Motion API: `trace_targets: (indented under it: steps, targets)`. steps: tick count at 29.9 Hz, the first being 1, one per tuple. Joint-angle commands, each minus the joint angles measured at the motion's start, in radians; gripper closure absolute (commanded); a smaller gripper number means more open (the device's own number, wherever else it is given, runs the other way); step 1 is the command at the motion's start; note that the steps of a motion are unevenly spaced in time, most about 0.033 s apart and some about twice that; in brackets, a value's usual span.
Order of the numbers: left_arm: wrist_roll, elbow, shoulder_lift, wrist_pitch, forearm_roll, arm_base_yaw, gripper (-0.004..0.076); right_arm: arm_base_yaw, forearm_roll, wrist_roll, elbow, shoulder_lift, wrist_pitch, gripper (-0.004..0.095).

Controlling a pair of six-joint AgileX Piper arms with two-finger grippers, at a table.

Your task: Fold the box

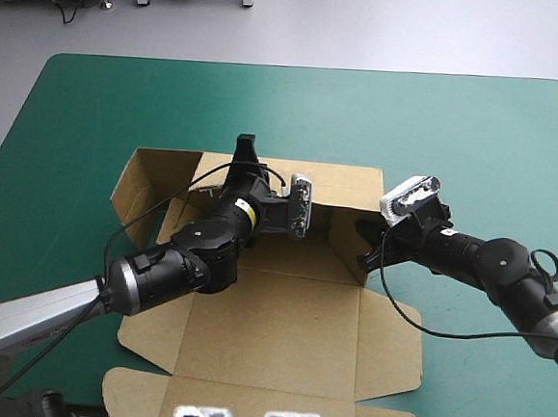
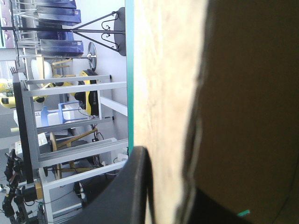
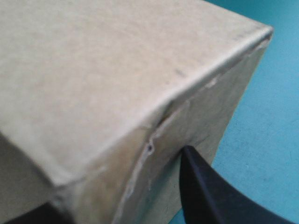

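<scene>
The brown box (image 1: 279, 334) lies at the table's middle. Its far wall and side walls are raised, and its lid panel with flaps lies flat toward the near edge. My left gripper (image 1: 247, 156) reaches over the box's floor to the far wall. In the left wrist view the brown board (image 2: 163, 70) runs between the gripper's (image 2: 170, 179) black fingers, which are shut on it. My right gripper (image 1: 365, 246) is at the right wall's far end. In the right wrist view a box corner (image 3: 93, 60) fills the gap of the gripper (image 3: 114, 193). One finger (image 3: 205, 186) presses the outer face; the other is mostly hidden.
The teal-green cover (image 1: 94, 107) shows beyond the box's far wall and on both sides of it. The box's flat flaps reach almost to the near edge. The table's far edge (image 2: 129, 70) shows just past the board in the left wrist view.
</scene>
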Motion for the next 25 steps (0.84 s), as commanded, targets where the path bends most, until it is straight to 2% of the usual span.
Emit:
trace_targets:
  steps: [1, 3, 8, 11, 14, 17, 20, 25]
  targets:
    - [-0.01, 0.031, -0.043, -0.12, -0.039, -0.019, 0.0713, 0.011, 0.027, -0.014, -0.024, 0.026, 0.167, 0.0814]
    - [-0.01, 0.049, -0.046, -0.13, -0.039, -0.019, 0.0713, 0.011, 0.036, -0.042, -0.024, 0.034, 0.194, 0.0916]
    - [-0.01, 0.052, -0.056, -0.1, -0.048, -0.023, 0.0685, 0.011, 0.063, -0.05, -0.03, 0.032, 0.198, 0.0931]
    - [-0.01, 0.052, -0.079, -0.092, -0.046, -0.036, 0.0572, 0.011, 0.075, -0.05, -0.03, 0.032, 0.196, 0.0932]
    - [-0.012, 0.052, -0.111, -0.079, -0.046, -0.065, 0.0391, 0.011, 0.076, -0.05, -0.03, 0.032, 0.194, 0.0931]
    - [-0.012, 0.052, -0.152, -0.046, -0.048, -0.114, 0.0241, 0.011, 0.077, -0.048, -0.03, 0.032, 0.174, 0.093]
    - [-0.012, 0.052, -0.188, -0.004, -0.048, -0.169, 0.0178, 0.011, 0.079, -0.036, -0.03, 0.032, 0.145, 0.0931]
    - [-0.037, 0.052, -0.238, 0.085, -0.067, -0.281, 0.0178, 0.011, 0.079, -0.034, -0.031, 0.032, 0.104, 0.0931]
